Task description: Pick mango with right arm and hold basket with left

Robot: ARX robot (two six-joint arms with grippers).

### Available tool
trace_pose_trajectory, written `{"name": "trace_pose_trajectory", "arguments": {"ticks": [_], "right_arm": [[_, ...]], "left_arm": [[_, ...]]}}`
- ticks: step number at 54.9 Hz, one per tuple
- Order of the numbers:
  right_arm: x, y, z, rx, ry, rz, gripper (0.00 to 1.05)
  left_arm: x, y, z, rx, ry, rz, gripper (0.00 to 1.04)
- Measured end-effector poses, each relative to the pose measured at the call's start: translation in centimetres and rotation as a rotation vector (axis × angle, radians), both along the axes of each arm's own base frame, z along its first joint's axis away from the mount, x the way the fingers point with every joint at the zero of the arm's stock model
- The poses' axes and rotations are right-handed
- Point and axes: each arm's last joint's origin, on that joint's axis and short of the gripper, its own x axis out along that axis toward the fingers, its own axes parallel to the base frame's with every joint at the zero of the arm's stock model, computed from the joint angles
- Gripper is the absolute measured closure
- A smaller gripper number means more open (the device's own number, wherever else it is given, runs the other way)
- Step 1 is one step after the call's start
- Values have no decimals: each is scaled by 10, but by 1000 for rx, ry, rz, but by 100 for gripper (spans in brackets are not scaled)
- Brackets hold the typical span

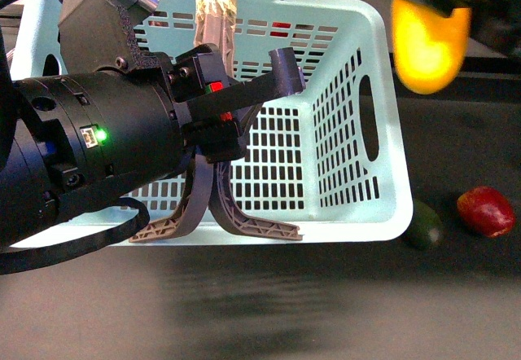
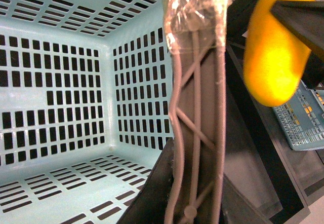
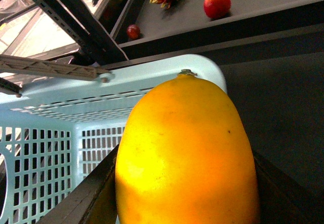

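dark table (image 1: 326,311) bears basket (image 1: 346,144); right end effector (image 3: 187,203) holds mango (image 1: 429,44) outside it.

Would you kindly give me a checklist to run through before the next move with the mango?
1. Grasp: right gripper fingers clamp the mango: ok.
2. Hold: left gripper firmly closed on brown handle: ok.
3. Space: visible basket interior free of objects: ok.
4. Position: mango above basket opening: not ok, front view shows it right of the rim.
5. Strays: green fruit and red fruit outside the basket: ok.
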Motion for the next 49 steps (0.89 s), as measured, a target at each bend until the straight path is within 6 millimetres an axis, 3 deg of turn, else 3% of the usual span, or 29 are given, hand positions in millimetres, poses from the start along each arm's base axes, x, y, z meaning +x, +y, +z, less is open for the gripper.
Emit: {"name": "trace_pose_trajectory", "arguments": {"ticks": [12, 22, 28, 40, 49], "right_arm": [[21, 53, -23, -35, 45, 20, 44], [18, 66, -36, -44, 37, 34, 18], [10, 61, -27, -29, -12, 24, 6], [-27, 26, -2, -68, -98, -49, 8], [-72, -15, 14, -121, -130, -150, 8]], "left_arm": [[0, 0, 0, 0, 0, 0, 99], [0, 0, 0, 0, 0, 1, 99], [0, 0, 0, 1, 0, 0, 99], [-2, 1, -2, 3, 9, 7, 99], [-2, 1, -2, 0, 10, 6, 99]]}}
